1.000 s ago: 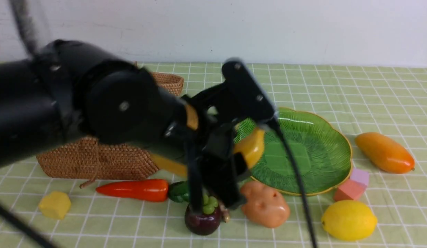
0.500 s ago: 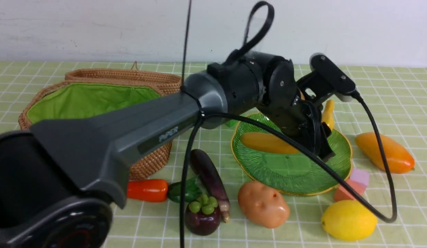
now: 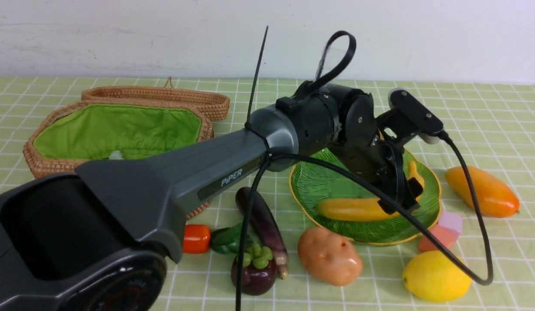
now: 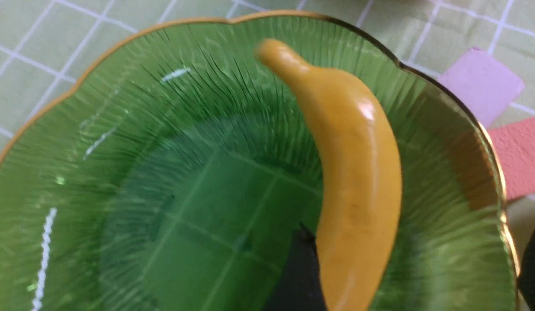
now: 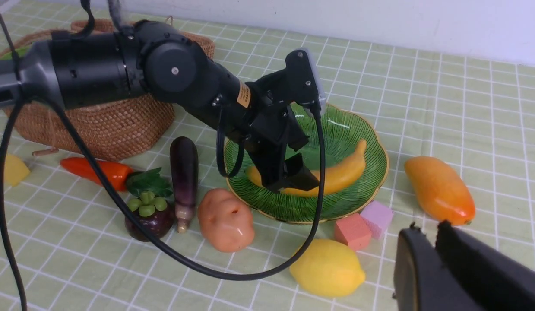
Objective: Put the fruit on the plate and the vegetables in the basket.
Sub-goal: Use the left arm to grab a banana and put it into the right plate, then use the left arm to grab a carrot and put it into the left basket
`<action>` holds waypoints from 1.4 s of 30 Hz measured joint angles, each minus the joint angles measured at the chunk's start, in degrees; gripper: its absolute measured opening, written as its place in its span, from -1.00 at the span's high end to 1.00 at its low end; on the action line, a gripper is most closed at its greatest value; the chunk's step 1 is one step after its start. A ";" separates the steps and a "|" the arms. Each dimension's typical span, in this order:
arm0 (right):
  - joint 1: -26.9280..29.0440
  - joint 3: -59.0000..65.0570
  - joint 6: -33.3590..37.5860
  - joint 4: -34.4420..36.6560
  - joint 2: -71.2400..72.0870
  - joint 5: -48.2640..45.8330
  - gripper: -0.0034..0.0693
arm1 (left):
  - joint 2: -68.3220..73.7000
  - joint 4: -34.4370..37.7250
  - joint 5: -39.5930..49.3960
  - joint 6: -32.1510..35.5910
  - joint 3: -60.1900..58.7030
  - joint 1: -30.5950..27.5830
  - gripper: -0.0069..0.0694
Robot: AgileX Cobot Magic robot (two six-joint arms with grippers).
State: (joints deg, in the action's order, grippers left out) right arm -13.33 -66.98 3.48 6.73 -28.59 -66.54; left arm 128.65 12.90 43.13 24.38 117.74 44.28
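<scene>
The yellow banana (image 3: 353,208) lies in the green plate (image 3: 323,185), its tip up by the far rim. My left gripper (image 3: 407,194) is low over the plate and open; in the left wrist view the banana (image 4: 358,172) rests against one finger with a wide gap to the other. The mango (image 3: 481,190) lies right of the plate, the lemon (image 3: 437,275) in front of it. The mangosteen (image 3: 254,272), eggplant (image 3: 261,220), potato (image 3: 330,255) and red-orange vegetable (image 3: 196,238) lie in front of the basket (image 3: 55,166). My right gripper (image 5: 427,226) is shut and empty, high above the table.
A pink foam block (image 3: 438,237) and a lilac one (image 3: 452,221) touch the plate's front right rim. A yellow block (image 5: 8,168) lies left of the red-orange vegetable. The left arm's cable loops over the plate and past the lemon. The basket stands open and shows a small pale thing on its green lining.
My left arm swung right from the basket's front to the plate, carrying the banana. It lowered, the jaws opened, and the banana now lies in the plate.
</scene>
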 joint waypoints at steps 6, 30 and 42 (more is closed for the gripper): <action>0.00 0.00 0.00 0.16 0.00 -0.38 0.70 | -9.26 -3.25 14.99 -9.27 0.00 0.00 0.07; 0.00 0.00 20.05 21.53 0.00 -1.08 0.69 | -59.01 -16.64 20.86 -11.06 -60.08 -1.19 0.85; 0.00 0.00 30.94 33.86 0.00 -3.97 0.66 | -45.85 -7.57 0.72 17.96 -64.48 -12.44 0.66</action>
State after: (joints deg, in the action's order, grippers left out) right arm -13.33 -66.98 34.42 40.58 -28.59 -70.52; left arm 82.80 5.33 43.86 42.34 53.26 31.85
